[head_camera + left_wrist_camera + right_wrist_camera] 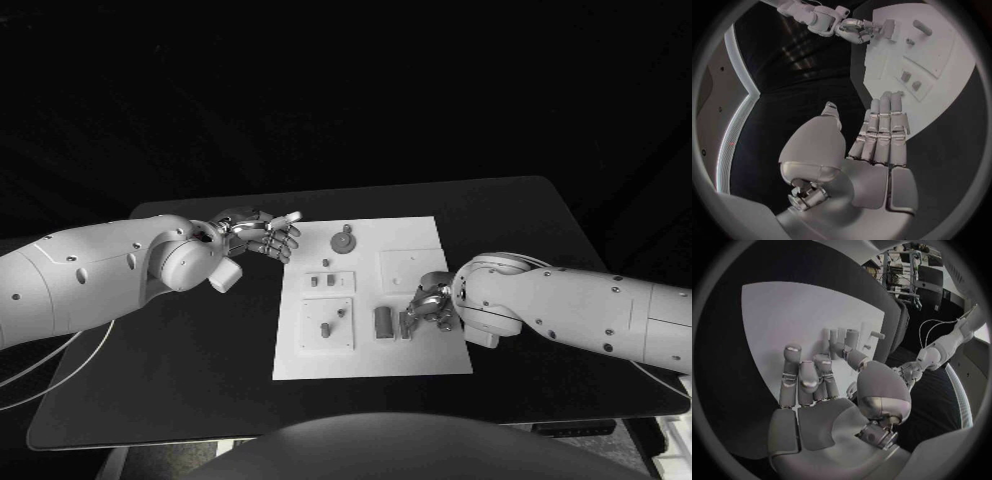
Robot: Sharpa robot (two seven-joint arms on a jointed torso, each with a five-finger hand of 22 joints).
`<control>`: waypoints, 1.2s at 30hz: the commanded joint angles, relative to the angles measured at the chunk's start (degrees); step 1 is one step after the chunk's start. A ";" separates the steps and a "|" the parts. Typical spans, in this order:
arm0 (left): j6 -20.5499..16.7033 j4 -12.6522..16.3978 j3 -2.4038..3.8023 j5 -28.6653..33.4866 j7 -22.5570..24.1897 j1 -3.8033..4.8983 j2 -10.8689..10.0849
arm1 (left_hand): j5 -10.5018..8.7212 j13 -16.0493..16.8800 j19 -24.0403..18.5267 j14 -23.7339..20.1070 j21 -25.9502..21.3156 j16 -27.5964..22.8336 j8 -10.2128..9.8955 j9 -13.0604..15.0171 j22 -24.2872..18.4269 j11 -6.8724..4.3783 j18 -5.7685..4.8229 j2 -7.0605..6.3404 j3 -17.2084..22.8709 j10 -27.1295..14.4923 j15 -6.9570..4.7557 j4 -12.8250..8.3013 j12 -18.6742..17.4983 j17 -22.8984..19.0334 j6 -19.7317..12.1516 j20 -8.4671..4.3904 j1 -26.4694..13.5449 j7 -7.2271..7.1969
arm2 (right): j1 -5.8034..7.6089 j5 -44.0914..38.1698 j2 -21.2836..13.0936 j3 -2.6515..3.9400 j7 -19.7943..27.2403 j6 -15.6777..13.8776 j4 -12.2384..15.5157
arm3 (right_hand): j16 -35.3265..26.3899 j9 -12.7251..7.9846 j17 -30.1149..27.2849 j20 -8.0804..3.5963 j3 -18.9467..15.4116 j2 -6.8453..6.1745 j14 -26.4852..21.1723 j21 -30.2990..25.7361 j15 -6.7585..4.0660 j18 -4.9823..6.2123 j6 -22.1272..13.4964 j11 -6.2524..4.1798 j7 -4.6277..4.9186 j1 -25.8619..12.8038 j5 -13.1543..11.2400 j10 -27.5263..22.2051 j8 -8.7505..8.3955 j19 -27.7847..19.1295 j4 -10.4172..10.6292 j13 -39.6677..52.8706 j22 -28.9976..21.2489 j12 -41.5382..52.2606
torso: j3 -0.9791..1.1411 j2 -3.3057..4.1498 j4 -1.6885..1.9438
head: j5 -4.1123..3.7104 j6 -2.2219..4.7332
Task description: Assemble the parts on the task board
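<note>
A: Start nearest. What is the right hand (pixel 430 303) doing?

B: It sits over the near right part of the task board (pixel 433 362), fingers curled down above and beside a dark upright block (pixel 384 322). In the right wrist view the fingertips (pixel 792 351) bend toward a few small pieces standing on the white plate. Whether it actually pinches one, I cannot tell.

A: And the parts themselves?

B: Small, rigid-looking pieces. I'd judge them light and hard, probably smooth, so they could slip or tip if squeezed off-centre. The block looks best taken across its two broad faces, low enough that it stays upright.

A: Farther along the board?

B: A flat panel with a peg (pixel 326 326) lies left of the block, two small pieces (pixel 330 281) sit above it, and a round piece (pixel 345 240) rests near the far edge.

A: The left hand (pixel 261 237)?

B: It hovers beside the board's far left corner, above the black table (pixel 173 380). The left wrist view shows its fingers (pixel 882 130) straight and together, thumb apart, holding nothing.
</note>
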 commanded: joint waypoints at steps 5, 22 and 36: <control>0.64 0.12 0.04 -0.07 0.27 0.07 0.02 | 0.19 -0.08 -0.31 -0.16 -0.28 -0.36 -0.06 -0.10 0.07 0.02 0.73 -0.08 0.33 -0.33 0.30 0.11 0.17 0.07 -0.44 0.08 -0.43 1.59 | -0.04 -3.44 -0.83 -0.01 1.24 -2.43 0.56 | -0.04 0.05 0.05 -0.13 -0.15 -0.50 -0.12 -0.30 -0.01 1.01 -0.11 0.17 0.32 -0.49 -0.15 -0.23 0.09 -0.01 0.35 0.05 0.05 -0.05 | 0.06 0.00 -0.04 | 0.10 0.00; 0.60 0.07 0.04 -0.08 0.40 0.06 -0.02 | 0.19 -0.09 -0.31 -0.16 -0.28 -0.38 -0.06 -0.10 0.08 0.02 0.74 -0.08 0.36 -0.34 0.30 0.11 0.18 0.09 -0.45 0.08 -0.43 1.60 | -0.04 -9.58 -4.08 -0.01 12.08 -10.00 2.18 | -0.39 -0.41 -0.94 -0.36 1.07 -3.67 -0.35 -0.56 1.01 1.01 -4.66 1.58 1.85 4.70 -0.22 -0.43 -1.89 0.48 -1.06 0.05 -0.17 0.11 | 0.00 0.00 0.01 | 0.01 0.00; 0.57 0.04 0.04 -0.09 0.39 0.07 -0.11 | 0.19 -0.09 -0.31 -0.16 -0.28 -0.39 -0.05 -0.11 0.09 0.02 0.74 -0.04 0.39 -0.35 0.30 0.11 0.19 0.11 -0.46 0.07 -0.41 1.60 | -0.28 -14.49 -4.64 -0.02 18.84 -11.02 2.44 | -0.46 -0.93 -0.99 0.11 1.03 -2.70 -0.92 -0.79 2.28 1.01 -7.82 2.90 3.19 10.19 -0.20 -1.20 -3.10 0.01 -3.60 0.00 -0.05 0.46 | 0.05 0.03 -0.02 | 0.04 0.00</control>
